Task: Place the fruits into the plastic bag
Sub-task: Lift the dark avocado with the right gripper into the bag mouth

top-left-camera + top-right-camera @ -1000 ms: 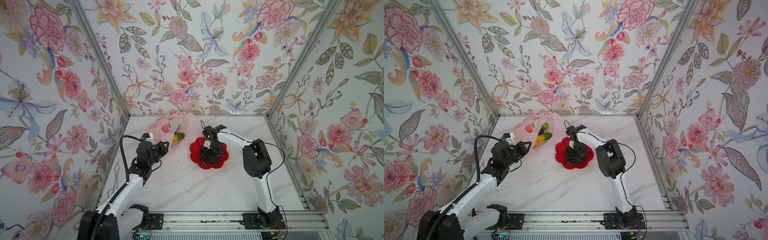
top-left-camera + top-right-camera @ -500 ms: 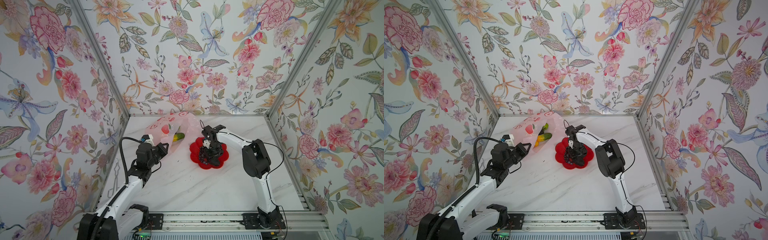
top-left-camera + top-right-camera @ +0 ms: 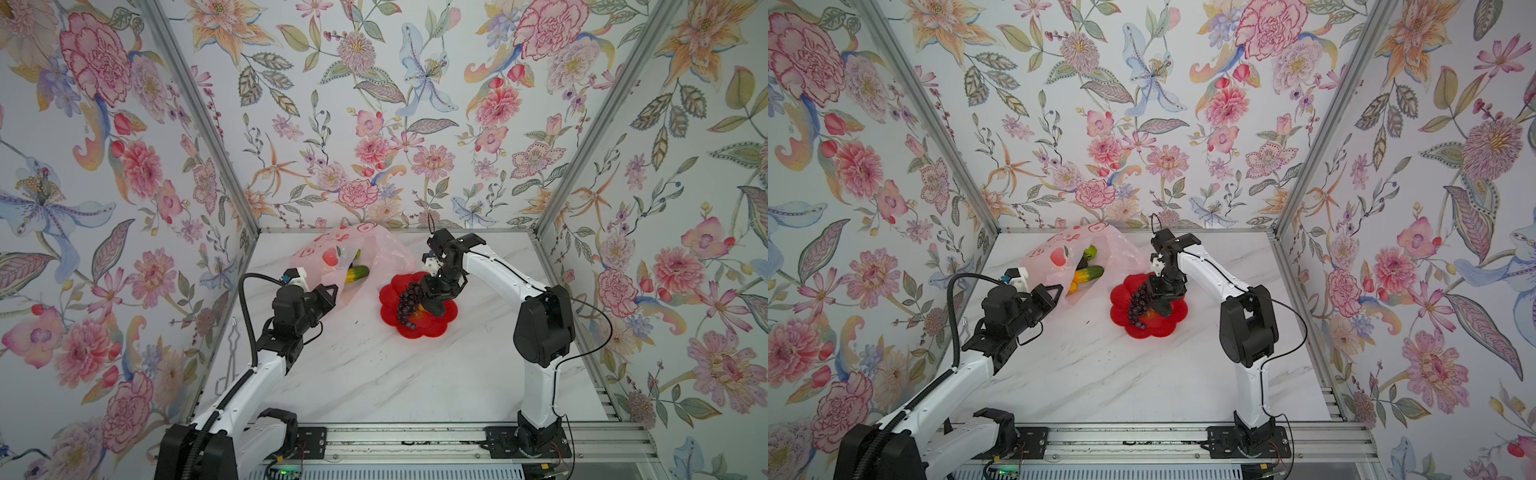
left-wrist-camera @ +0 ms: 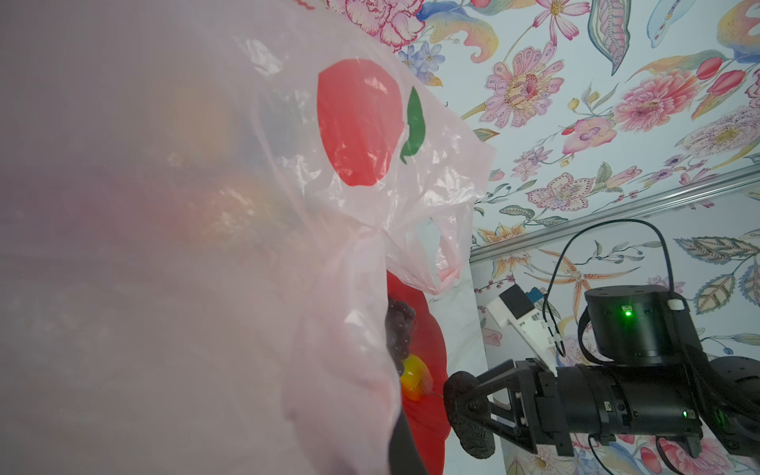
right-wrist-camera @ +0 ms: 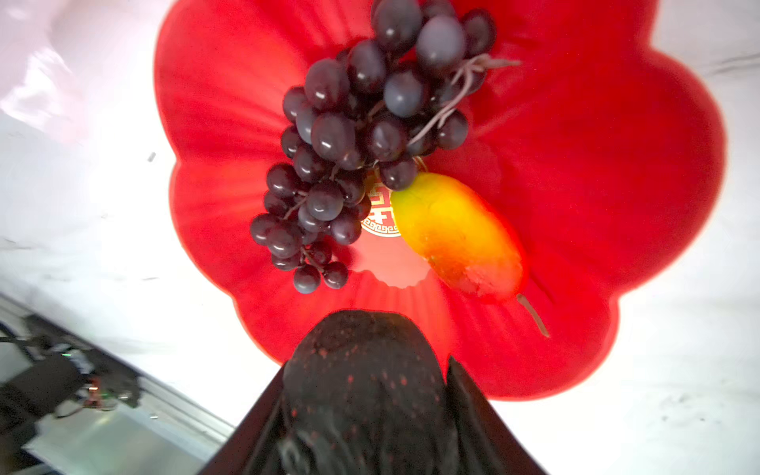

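**R arm holds dark fruit over dish, L arm grips bag**

L gripper (image 3: 332,291): jaws pressed together on the near edge of the plastic bag (image 3: 374,253), at the rear-left of the marble table (image 3: 395,374). In the left wrist view the pink film fills most of the frame. The bag's mouth faces the dish. Inside it, in both top views, lies a green-yellow oblong (image 3: 1090,274) w/ an orange piece just beside it; other fruit in there is too hidden to name.

R gripper (image 5: 366,415): jaws clamped on the dark avocado-like piece (image 5: 357,349), one finger each side, held over the near part of the red flower-shaped dish (image 5: 617,164). It's lifted clear of the dish.

Dish sits just right of the bag, approx mid-table. In it are a dark purple grape bunch (image 5: 349,135) and a yellow-orange mango (image 5: 452,230), touching each other near the dish centre
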`<action>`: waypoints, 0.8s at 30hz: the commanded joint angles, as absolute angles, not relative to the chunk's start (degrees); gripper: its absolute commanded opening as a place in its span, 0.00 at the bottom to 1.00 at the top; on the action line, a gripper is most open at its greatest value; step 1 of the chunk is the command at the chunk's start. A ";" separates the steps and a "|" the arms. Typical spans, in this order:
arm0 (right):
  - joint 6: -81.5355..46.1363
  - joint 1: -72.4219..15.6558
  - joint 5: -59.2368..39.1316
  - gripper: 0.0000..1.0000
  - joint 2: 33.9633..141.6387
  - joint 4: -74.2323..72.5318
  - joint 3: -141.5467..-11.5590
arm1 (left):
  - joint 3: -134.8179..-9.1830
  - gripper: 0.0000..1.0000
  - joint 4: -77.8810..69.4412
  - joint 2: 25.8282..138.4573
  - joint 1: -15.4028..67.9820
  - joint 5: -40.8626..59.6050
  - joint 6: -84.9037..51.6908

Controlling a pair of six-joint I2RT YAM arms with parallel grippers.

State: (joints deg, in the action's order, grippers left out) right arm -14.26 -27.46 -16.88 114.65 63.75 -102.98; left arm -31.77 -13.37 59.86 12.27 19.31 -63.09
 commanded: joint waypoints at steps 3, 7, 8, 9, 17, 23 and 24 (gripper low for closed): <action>-29.97 -24.85 -30.36 0.50 112.68 55.56 -104.34 | -32.59 0.00 -14.96 60.88 11.84 20.90 -63.06; -45.71 -24.78 -36.38 0.49 111.67 38.74 -101.28 | -32.64 0.00 -14.96 60.69 11.92 21.29 -63.06; -50.58 -24.95 -37.42 0.48 111.34 32.73 -99.73 | -32.68 0.00 -14.94 60.63 11.91 21.31 -63.15; -54.69 -25.17 -37.90 0.47 111.19 27.71 -98.38 | -32.68 0.00 -14.96 60.39 11.94 21.32 -63.20; -68.22 -29.27 -35.57 0.45 119.18 12.09 -104.79 | -31.99 0.00 -15.20 58.49 12.70 19.97 -64.38; -70.98 -32.20 -35.01 0.46 129.26 11.37 -115.64 | -31.76 0.00 -15.47 58.38 13.62 19.39 -64.86; -71.88 -32.63 -34.77 0.46 130.62 10.59 -116.53 | -31.96 0.00 -15.44 58.38 13.65 19.38 -64.82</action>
